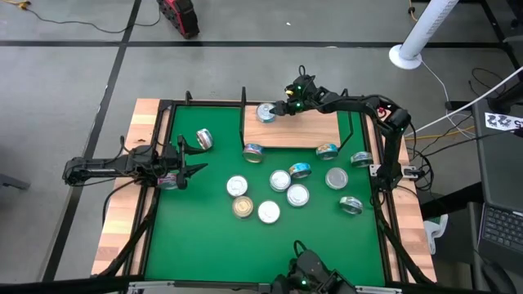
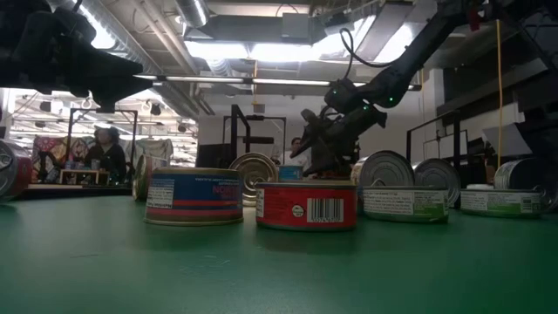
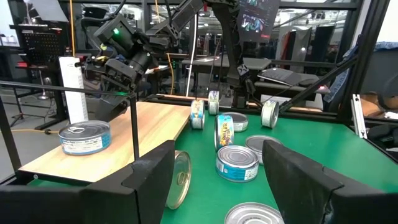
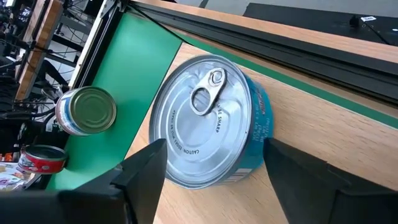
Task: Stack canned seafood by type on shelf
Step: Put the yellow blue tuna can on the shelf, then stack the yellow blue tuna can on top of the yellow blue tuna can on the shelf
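One teal tin (image 4: pixel 211 121) on shelf (image 4: pixel 323 155), in front of spread right gripper (image 4: pixel 208 171) fingers.

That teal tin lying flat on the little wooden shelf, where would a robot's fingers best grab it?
Probably from straight above, fingers closing on opposite sides of the label wall. The teal tin lies flat, lid up, on the shelf, low and round, so only its sides offer grip. The right gripper, part open, reaches toward it at a slant. The left gripper waits at the mat's left edge.
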`<state>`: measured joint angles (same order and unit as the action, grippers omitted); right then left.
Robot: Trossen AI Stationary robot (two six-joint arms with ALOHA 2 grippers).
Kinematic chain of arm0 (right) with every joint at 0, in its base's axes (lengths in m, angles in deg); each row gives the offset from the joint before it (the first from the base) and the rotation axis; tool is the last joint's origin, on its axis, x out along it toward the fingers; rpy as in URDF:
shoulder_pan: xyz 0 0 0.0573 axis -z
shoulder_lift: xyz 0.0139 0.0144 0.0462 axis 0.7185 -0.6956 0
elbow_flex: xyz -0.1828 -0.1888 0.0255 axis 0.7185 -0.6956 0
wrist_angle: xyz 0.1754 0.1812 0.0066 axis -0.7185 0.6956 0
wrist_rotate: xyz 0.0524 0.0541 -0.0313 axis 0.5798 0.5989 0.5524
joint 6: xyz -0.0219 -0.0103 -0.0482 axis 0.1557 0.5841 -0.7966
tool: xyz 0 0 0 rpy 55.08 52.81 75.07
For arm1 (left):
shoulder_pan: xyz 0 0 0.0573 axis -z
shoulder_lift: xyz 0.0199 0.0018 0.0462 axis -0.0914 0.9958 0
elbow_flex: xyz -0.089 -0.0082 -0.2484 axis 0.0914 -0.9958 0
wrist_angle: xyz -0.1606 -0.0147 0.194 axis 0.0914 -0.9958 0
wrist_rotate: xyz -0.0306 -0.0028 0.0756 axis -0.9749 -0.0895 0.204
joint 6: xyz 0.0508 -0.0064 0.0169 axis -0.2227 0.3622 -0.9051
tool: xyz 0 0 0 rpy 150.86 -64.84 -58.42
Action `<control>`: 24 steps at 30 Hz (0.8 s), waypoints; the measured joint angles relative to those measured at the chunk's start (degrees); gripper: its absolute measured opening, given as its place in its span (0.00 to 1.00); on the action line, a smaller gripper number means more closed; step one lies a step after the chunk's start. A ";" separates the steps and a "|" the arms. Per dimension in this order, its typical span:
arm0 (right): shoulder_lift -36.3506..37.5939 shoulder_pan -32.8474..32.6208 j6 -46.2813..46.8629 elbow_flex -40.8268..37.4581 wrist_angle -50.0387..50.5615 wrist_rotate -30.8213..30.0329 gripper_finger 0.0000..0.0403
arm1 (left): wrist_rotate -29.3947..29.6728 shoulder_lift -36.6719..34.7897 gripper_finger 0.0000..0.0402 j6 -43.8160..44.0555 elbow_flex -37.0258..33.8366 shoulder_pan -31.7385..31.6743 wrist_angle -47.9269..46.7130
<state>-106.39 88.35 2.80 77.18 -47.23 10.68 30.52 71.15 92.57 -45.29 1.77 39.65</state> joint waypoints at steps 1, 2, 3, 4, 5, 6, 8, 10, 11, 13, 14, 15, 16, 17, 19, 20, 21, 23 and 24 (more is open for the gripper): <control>0.02 0.01 -0.41 0.00 -0.02 0.62 0.65 | 0.00 0.00 0.60 0.08 0.00 0.00 0.00; 0.02 0.02 -1.24 0.00 -0.11 1.61 0.65 | 0.00 0.00 0.60 0.10 0.00 0.00 0.00; 0.02 0.02 -1.77 0.00 -0.13 2.86 0.65 | 0.00 0.00 0.60 0.10 0.00 -0.01 0.00; 0.02 0.02 -2.47 0.02 -0.10 4.34 0.65 | 0.00 0.00 0.60 0.10 0.00 0.00 0.00; 0.02 0.02 -2.79 0.22 0.21 5.85 0.65 | -0.01 0.00 0.60 0.10 0.00 0.00 0.00; 0.02 0.02 -2.88 0.53 0.28 7.45 0.65 | -0.02 0.00 0.60 0.10 0.00 0.00 0.00; 0.02 0.01 -2.90 1.46 0.17 10.36 0.64 | 0.00 0.00 0.60 0.12 0.00 -0.01 0.00; 0.05 -0.01 -2.91 2.68 0.02 13.15 0.64 | -0.02 0.00 0.60 0.13 0.00 0.00 0.00; 0.07 -0.01 -2.91 3.34 0.05 14.72 0.64 | 0.00 0.00 0.60 0.14 0.00 0.00 0.00; 0.07 -0.01 -2.88 4.66 0.07 17.33 0.64 | 0.00 0.00 0.60 0.15 0.00 0.00 0.00; 0.07 -0.01 -2.79 5.36 0.07 18.23 0.64 | 0.00 0.00 0.60 0.17 0.00 0.00 0.00; 0.07 -0.02 -2.71 6.04 0.09 18.70 0.64 | -0.02 0.00 0.60 0.17 0.00 0.00 0.00; 0.07 -0.03 -2.72 6.73 0.21 18.89 0.64 | -0.01 0.00 0.60 0.17 0.00 0.00 0.00; 0.09 -0.03 -2.72 7.47 0.61 18.92 0.64 | -0.02 0.00 0.60 0.17 0.00 -0.01 0.00; 0.09 -0.03 -2.74 9.05 2.02 18.81 0.64 | -0.02 0.00 0.60 0.19 0.00 -0.01 0.00; 0.09 -0.03 -2.74 9.91 2.67 18.82 0.64 | -0.02 0.00 0.60 0.19 0.00 -0.01 0.00; 0.09 -0.03 -2.81 10.84 3.61 18.82 0.64 | -0.02 0.00 0.60 0.19 0.00 0.00 0.00; 0.45 -0.01 -3.80 12.49 5.47 19.08 0.64 | -0.02 0.00 0.60 0.19 0.00 0.00 0.00; 0.88 -0.01 -5.07 13.21 6.75 19.28 0.64 | -0.01 0.01 0.60 0.19 0.00 0.00 0.00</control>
<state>-105.50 88.34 -2.28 90.39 -40.48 29.96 30.51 71.16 92.76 -45.29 1.78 39.65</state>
